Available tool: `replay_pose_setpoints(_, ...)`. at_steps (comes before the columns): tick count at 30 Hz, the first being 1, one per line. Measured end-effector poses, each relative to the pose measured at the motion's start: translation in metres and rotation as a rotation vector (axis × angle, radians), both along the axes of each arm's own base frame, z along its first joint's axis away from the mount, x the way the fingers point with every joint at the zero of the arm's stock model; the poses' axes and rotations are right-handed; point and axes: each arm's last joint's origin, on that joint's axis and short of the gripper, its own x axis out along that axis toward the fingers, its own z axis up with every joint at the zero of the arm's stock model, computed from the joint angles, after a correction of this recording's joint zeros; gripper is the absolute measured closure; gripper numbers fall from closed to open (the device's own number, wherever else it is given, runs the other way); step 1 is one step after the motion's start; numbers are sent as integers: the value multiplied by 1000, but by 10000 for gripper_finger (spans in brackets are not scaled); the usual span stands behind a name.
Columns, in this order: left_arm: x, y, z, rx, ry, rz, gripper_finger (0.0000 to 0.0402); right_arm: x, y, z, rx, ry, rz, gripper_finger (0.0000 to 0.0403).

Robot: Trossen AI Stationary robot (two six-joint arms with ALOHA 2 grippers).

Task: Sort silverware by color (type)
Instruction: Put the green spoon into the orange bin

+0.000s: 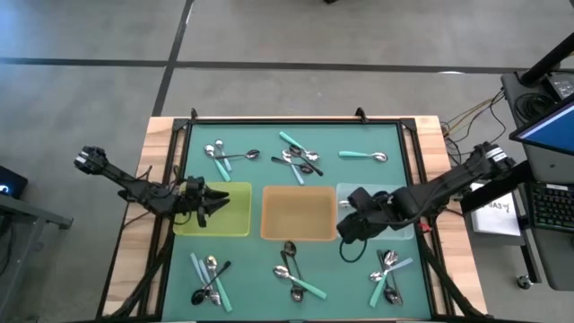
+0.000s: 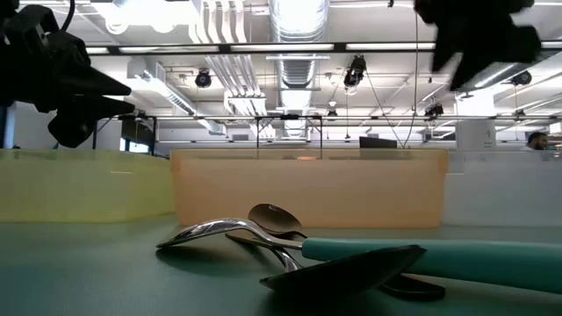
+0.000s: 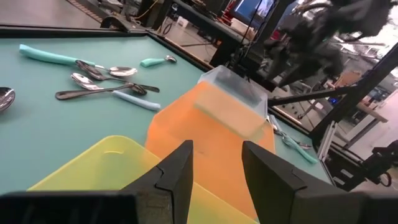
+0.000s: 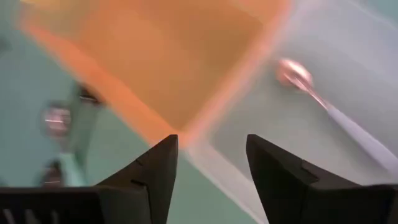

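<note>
The silverware lies in loose groups on the green mat: far groups (image 1: pixel 224 158) (image 1: pixel 300 160), one teal spoon (image 1: pixel 363 156), and near groups (image 1: pixel 211 278) (image 1: pixel 294 272) (image 1: pixel 387 274). A pale-handled spoon (image 4: pixel 323 106) lies flat on the floor of the clear tray (image 1: pixel 399 202). My right gripper (image 1: pixel 352 229) hangs open above the border between the clear tray and the orange tray (image 1: pixel 299 213), its fingers (image 4: pixel 155 174) empty. Over the yellow tray (image 1: pixel 224 220), my left gripper (image 1: pixel 213 203) is open and holds nothing.
The three trays stand side by side across the table's middle. Black rails (image 1: pixel 296 119) frame the mat. In the low view, spoons (image 2: pixel 263 233) lie close in front of the orange tray (image 2: pixel 307 189). Bare mat lies between the spoon groups.
</note>
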Motion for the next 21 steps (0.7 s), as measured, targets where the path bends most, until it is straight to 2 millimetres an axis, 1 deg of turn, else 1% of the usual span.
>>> replay_pose_setpoints(4,0,0,0,3,5,0,281,20,11,17,3,-63,113,223)
replay_pose_setpoints(7,0,0,1,4,8,0,281,37,24,14,89,-22,237,223)
replay_pose_setpoints(9,0,0,1,2,4,0,281,48,34,4,144,32,310,223)
replay_pose_setpoints(13,-1,1,3,-12,-22,0,281,66,44,-19,172,126,388,223)
replay_pose_setpoints(17,-5,3,10,-55,-102,0,281,81,53,-39,181,183,449,223)
replay_pose_setpoints(21,-12,6,18,-107,-199,1,281,92,63,-61,173,248,461,223)
